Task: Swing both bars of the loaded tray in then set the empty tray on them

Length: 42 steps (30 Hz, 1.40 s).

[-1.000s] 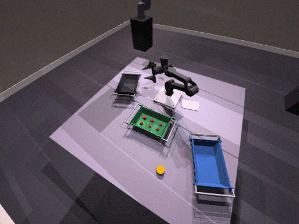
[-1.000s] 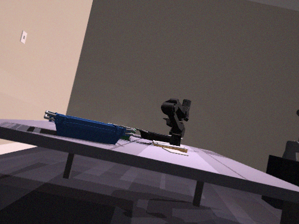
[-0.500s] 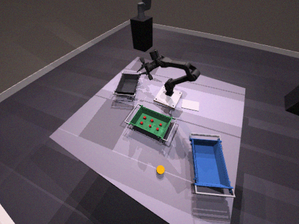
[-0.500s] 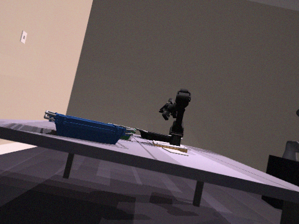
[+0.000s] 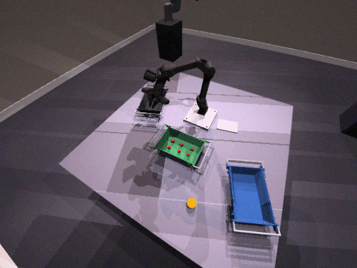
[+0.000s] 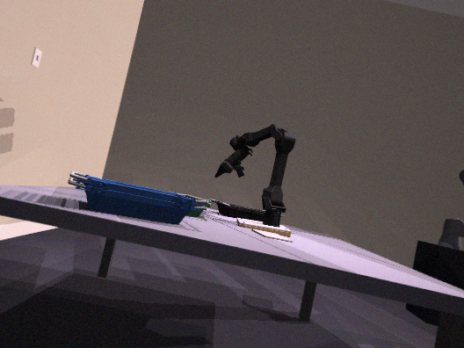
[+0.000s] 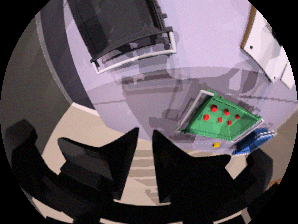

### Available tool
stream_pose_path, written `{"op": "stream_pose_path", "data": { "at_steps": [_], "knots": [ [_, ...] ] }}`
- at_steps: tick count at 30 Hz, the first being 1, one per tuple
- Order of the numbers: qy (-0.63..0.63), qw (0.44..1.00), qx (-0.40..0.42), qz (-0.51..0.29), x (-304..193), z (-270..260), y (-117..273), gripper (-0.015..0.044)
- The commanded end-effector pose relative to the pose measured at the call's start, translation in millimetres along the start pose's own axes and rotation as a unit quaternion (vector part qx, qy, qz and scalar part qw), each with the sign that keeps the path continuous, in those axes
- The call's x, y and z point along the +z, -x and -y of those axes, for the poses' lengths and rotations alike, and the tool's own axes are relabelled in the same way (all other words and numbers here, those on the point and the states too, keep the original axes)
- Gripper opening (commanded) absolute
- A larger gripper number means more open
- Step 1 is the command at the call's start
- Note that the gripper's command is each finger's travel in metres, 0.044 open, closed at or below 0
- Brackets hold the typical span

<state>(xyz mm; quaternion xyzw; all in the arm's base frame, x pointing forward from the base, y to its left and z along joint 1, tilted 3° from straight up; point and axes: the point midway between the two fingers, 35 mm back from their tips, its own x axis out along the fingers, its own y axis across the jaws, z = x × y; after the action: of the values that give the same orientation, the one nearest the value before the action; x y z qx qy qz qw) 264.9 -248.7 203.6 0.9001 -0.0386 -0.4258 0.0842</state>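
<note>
The loaded green tray stands mid-table with several red blocks inside. Its left bar and right bar are swung out over its ends. An empty black tray stands at the far left of the top view. Its near bar sticks out over its end. My gripper is nearly closed, with a narrow gap and nothing between its fingertips. It hangs in the air above the table and hides part of the black tray in the top view.
A larger empty blue tray stands at the right, bars out over its ends. A yellow disc lies near the front. The arm stands on a white base plate, with a white card beside it.
</note>
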Motion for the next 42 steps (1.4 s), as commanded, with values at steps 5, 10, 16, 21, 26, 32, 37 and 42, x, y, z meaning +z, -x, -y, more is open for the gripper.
{"op": "stream_pose_path", "data": {
  "at_steps": [5, 10, 16, 21, 26, 32, 37, 42],
  "knots": [
    [-0.014, 0.985, -0.082, 0.15, -39.8, 48.0, -65.0, 0.0082],
    [0.0, 0.96, -0.101, 0.262, -56.1, 93.4, -101.6, 0.0082],
    [0.008, 0.951, -0.1, 0.292, -59.4, 107.3, -110.3, 0.0082],
    [0.008, 0.951, -0.1, 0.292, -56.6, 108.1, -115.2, 0.0082],
    [0.008, 0.951, -0.1, 0.292, -48.0, 110.8, -129.2, 0.0082],
    [0.008, 0.951, -0.1, 0.292, -35.7, 115.0, -146.6, 0.0082],
    [0.008, 0.951, -0.1, 0.292, -26.3, 118.3, -158.4, 0.0082],
    [0.008, 0.951, -0.1, 0.292, -30.9, 121.2, -151.5, 0.0082]
  ]
}}
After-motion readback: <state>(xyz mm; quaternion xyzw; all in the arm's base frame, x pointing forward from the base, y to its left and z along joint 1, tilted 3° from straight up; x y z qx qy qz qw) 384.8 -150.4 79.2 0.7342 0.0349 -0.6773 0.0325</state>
